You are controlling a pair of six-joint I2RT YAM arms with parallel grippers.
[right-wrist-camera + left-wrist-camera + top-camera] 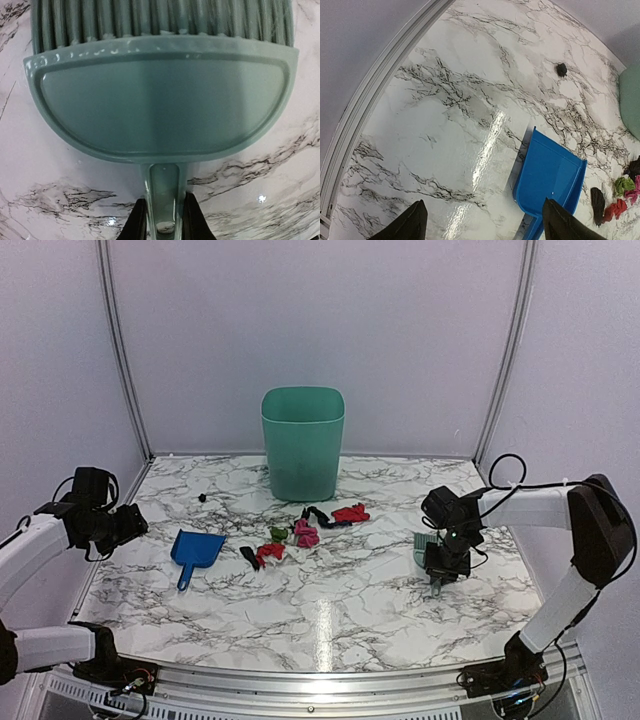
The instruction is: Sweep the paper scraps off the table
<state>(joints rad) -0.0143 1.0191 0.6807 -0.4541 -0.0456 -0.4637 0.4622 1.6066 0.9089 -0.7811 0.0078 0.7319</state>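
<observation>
The paper scraps (300, 532), small crumpled pieces in red, magenta-pink, green, black and white, lie in a loose cluster at the middle of the glossy white marble-patterned table (350, 625). They sit in front of the tall green plastic waste bin (303, 440) and just to the right of the blue plastic dustpan (195, 552). One lone black scrap (203, 498) sits apart, behind the dustpan. Expect the scraps to be very light and soft: on this slick surface they will probably skid and scatter under a fast stroke, and pinching them singly is impractical — handle them through the tools. The right gripper (162, 222) is pinching the narrow, stiff handle of the grey-green plastic hand brush (165, 100), one finger on each side. The brush head rests on the table well to the right of the cluster. The left gripper (482, 225) hangs over the left part of the table with its jaws spread and nothing between them. The dustpan lies just ahead of it, handle toward the near side — take hold there. Bare table lies between brush and scraps, giving room for a leftward stroke toward the pan mouth. Keep strokes short of the metal rail (320, 680) at the near edge, and steer clear of the bin.
</observation>
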